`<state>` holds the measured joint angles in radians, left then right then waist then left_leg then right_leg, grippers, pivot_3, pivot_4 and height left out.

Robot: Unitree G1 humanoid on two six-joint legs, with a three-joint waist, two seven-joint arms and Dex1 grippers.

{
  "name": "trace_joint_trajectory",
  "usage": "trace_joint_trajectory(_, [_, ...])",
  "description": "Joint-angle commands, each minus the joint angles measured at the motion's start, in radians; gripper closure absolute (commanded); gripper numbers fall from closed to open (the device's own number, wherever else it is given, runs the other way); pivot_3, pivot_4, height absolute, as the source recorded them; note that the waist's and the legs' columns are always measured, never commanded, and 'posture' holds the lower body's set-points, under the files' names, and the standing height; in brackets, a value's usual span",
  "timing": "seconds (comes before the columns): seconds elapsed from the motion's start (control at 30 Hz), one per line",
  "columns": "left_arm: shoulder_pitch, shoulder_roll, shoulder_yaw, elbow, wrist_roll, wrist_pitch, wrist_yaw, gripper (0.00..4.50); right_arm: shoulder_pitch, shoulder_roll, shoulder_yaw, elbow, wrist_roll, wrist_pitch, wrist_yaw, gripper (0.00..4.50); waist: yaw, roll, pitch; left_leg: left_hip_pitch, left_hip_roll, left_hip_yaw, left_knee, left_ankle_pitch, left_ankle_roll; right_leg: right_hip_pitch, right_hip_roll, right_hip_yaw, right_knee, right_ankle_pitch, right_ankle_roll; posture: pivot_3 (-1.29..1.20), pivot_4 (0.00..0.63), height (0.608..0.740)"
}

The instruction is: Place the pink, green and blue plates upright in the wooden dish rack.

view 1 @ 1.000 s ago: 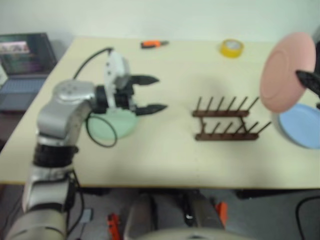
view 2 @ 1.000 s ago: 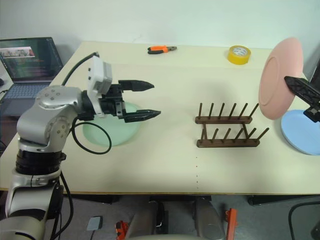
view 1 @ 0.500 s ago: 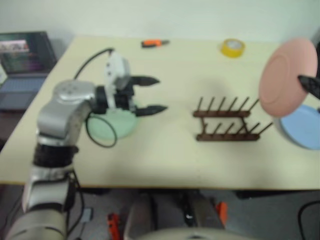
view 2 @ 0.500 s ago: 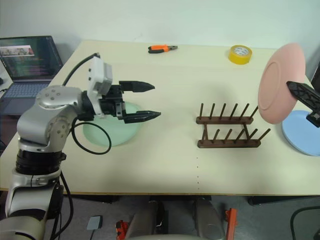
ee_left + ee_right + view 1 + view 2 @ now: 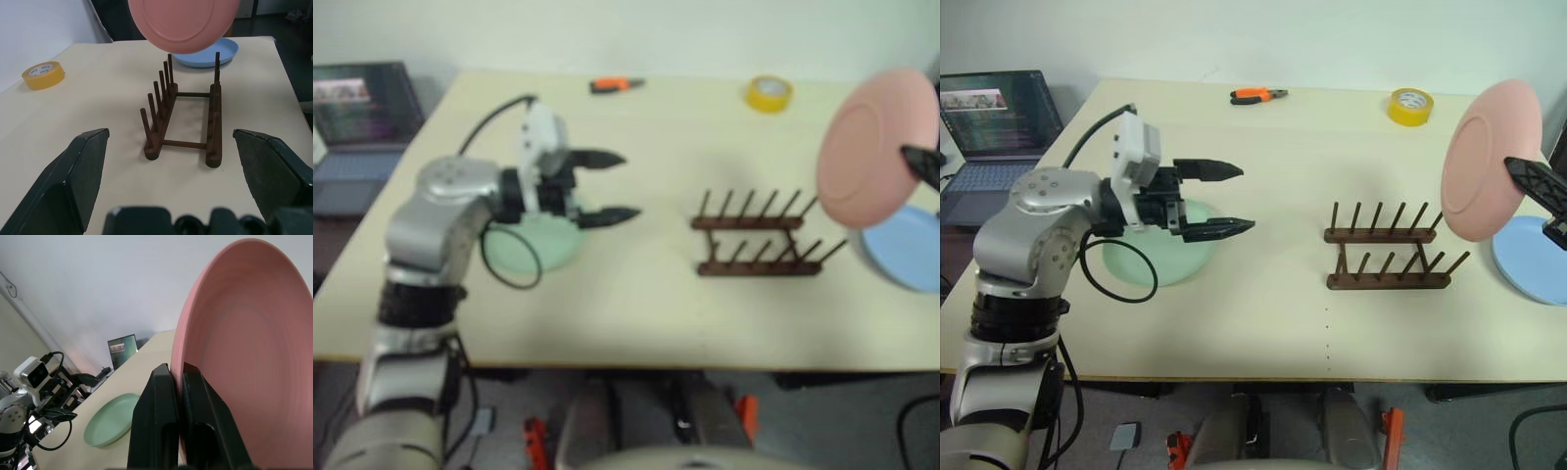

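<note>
My right gripper (image 5: 1528,181) is shut on the rim of the pink plate (image 5: 1487,162), which hangs upright in the air just right of and above the wooden dish rack (image 5: 1389,257). The rack's pegs stand bare. Flat on the table below the pink plate lies the blue plate (image 5: 1533,259). Over the near edge of the green plate (image 5: 1157,257), which lies flat at the left, my left gripper (image 5: 1234,199) hovers open, its fingers level and pointing at the rack. The left wrist view has the rack (image 5: 186,115) with the pink plate (image 5: 183,22) above its far end.
A yellow tape roll (image 5: 1409,106) and orange-handled pliers (image 5: 1258,96) lie near the table's far edge. An open laptop (image 5: 994,122) sits on a lower surface off the table's left side. A black cable loops from my left wrist over the green plate.
The pink plate has shifted slightly left, toward the rack, and tilted a little in my right gripper. The left arm has kept still.
</note>
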<state>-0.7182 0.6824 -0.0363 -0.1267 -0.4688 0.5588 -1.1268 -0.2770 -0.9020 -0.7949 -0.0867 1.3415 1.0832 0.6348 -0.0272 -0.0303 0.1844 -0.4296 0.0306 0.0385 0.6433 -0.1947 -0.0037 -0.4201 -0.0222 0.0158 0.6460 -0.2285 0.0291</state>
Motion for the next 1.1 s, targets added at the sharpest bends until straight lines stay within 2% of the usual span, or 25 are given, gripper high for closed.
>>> trace_joint_trajectory(0.03, [-0.011,0.004,0.004,-0.023,-0.002,-0.021,-0.002,0.03,0.007,-0.012,-0.005,-0.012,0.001,-0.020,0.011,4.50,0.000,0.000,0.000,0.000,0.000,0.000,0.000,0.000,0.000,0.000,0.000,0.000,0.000,0.000,0.000,0.00,0.150,0.740])
trace_joint_trajectory(0.53, [-0.010,0.009,-0.008,-0.021,0.013,-0.018,0.001,0.03,0.086,0.009,0.010,0.025,-0.055,-0.047,0.046,4.50,0.001,0.000,0.000,0.000,0.000,0.000,0.000,0.000,0.000,0.000,0.000,0.000,0.000,0.000,0.001,0.00,0.150,0.740])
trace_joint_trajectory(0.8, [-0.024,0.011,-0.005,-0.017,0.008,-0.010,0.003,0.03,0.119,0.074,0.028,0.020,-0.093,-0.082,0.019,4.50,0.001,0.000,0.000,0.000,0.000,0.000,0.000,0.000,0.000,0.000,0.000,0.000,0.000,0.000,0.001,0.00,0.150,0.740])
trace_joint_trajectory(1.07, [-0.026,0.017,-0.005,-0.018,0.008,-0.007,0.000,0.03,0.131,0.085,0.073,0.018,-0.181,-0.151,0.050,4.50,0.001,0.001,0.000,0.000,0.000,0.000,0.001,0.000,0.000,0.000,0.000,0.000,0.000,0.001,0.001,0.00,0.150,0.740])
trace_joint_trajectory(1.1, [-0.026,0.018,-0.005,-0.018,0.008,-0.007,0.000,0.01,0.125,0.081,0.074,0.027,-0.180,-0.147,0.052,4.25,0.001,0.001,0.000,0.000,0.000,0.000,0.001,0.000,0.000,0.000,0.000,0.000,0.000,0.001,0.001,0.00,0.150,0.740])
